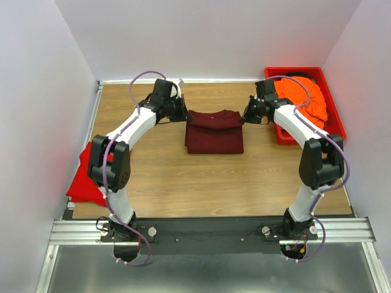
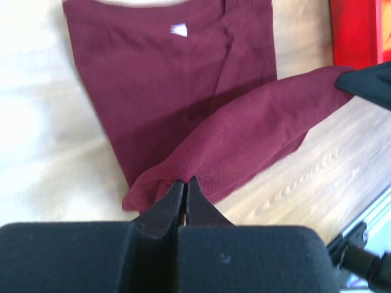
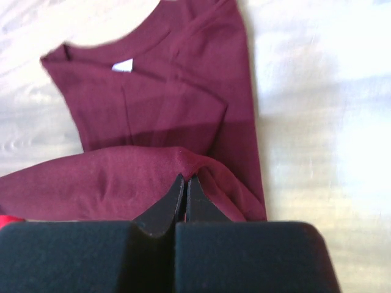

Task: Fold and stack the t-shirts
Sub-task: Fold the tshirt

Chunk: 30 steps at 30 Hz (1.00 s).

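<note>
maroon shirt (image 1: 214,131) edge pinched between both grippers — left (image 2: 185,183), right (image 3: 185,180)

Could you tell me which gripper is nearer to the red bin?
Right. The right gripper pinches the maroon t-shirt beside the red bin; the left gripper holds the shirt's opposite edge, farther away.

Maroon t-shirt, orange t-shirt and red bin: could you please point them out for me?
maroon t-shirt (image 1: 214,137), top external view, middle of the folded body.
orange t-shirt (image 1: 303,97), top external view, bunched cloth's middle.
red bin (image 1: 305,69), top external view, far rim.
</note>
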### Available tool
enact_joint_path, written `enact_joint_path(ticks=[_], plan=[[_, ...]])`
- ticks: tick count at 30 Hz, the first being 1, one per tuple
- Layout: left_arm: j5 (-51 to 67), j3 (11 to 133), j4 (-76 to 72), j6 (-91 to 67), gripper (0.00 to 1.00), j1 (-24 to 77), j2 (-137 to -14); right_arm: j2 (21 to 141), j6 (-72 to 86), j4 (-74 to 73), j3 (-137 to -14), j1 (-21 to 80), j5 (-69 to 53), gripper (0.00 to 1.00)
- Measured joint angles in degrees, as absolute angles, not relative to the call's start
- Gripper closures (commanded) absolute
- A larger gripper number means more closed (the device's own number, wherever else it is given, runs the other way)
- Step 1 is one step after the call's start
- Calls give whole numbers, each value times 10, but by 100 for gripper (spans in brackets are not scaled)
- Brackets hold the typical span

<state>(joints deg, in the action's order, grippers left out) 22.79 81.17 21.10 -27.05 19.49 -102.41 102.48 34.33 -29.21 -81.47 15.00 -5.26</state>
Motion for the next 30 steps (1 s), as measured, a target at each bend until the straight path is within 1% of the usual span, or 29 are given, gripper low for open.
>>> enact_joint_path(ticks=[5, 8, 9, 11, 12, 13, 15, 18, 21, 23, 25, 26, 29, 30], plan=[[237, 896, 193, -284, 100, 186, -1105, 1118, 340, -283, -900, 130, -58, 99], [252, 950, 181, -292, 90, 180, -1168, 1172, 338, -279, -944, 118, -65, 77], [256, 972, 173, -295, 77, 178, -1196, 1195, 335, -278, -964, 113, -70, 63], [265, 995, 157, -304, 67, 174, -1233, 1232, 326, -278, -1001, 107, -75, 48], [267, 1000, 146, -307, 57, 168, -1252, 1255, 324, -277, -1026, 103, -77, 35], [269, 1000, 140, -314, 53, 163, -1263, 1270, 324, -276, -1044, 102, -79, 31], [272, 1002, 130, -326, 50, 147, -1280, 1306, 313, -272, -1101, 97, -86, 25], [271, 1011, 123, -331, 48, 126, -1284, 1316, 305, -262, -1126, 95, -86, 25], [257, 1009, 115, -331, 49, 111, -1267, 1288, 299, -246, -1097, 96, -82, 25], [245, 997, 109, -332, 52, 111, -1247, 1247, 297, -241, -1039, 100, -66, 26], [228, 976, 108, -333, 61, 118, -1216, 1200, 295, -224, -965, 112, -47, 26], [217, 965, 105, -334, 70, 125, -1200, 1186, 295, -222, -945, 118, -38, 27], [193, 949, 104, -336, 78, 151, -1174, 1159, 293, -210, -896, 145, -14, 30], [184, 948, 104, -335, 83, 164, -1172, 1157, 291, -206, -889, 156, -7, 32]])
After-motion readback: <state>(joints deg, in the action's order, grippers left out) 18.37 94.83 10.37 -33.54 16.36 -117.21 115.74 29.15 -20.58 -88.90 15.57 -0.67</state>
